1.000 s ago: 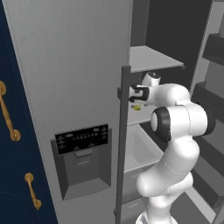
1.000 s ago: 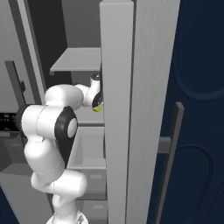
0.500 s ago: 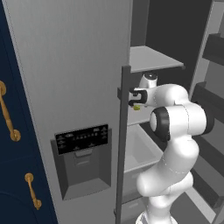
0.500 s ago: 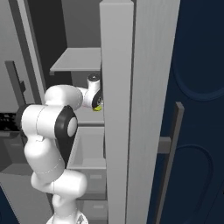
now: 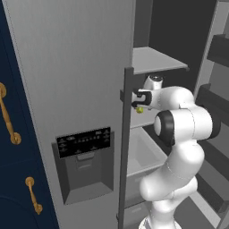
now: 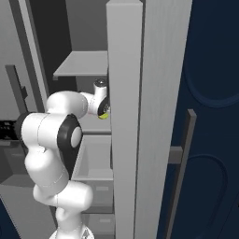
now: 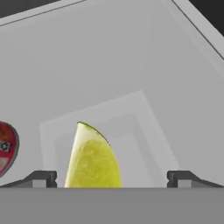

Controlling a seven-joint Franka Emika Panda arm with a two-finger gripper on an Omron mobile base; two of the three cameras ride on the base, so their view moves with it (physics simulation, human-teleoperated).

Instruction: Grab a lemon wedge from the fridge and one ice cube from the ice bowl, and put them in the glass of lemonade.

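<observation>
The grey fridge [image 5: 67, 67] stands with its right door open, and my arm reaches inside onto a middle shelf. The bright yellow lemon wedge [image 7: 93, 159] stands on the pale shelf floor, between my two dark fingertips [image 7: 41, 178] and nearer the left one. My gripper [image 7: 113, 179] is open, with neither fingertip touching the wedge. From the base, the gripper [image 5: 137, 101] hovers just above the lemon wedge [image 5: 140, 109], which also peeks out beside the door edge [image 6: 104, 115]. The ice bowl, ice cube and glass of lemonade are out of view.
A red round item [image 7: 6, 146] lies to the left of the wedge on the same shelf. A grey shelf [image 5: 156, 60] hangs close above my hand and a drawer [image 5: 143, 154] sits below. Navy cabinets with gold handles [image 5: 9, 120] flank the fridge.
My hand has edged slightly lower and further in toward the lemon wedge. The jaws have stayed open.
</observation>
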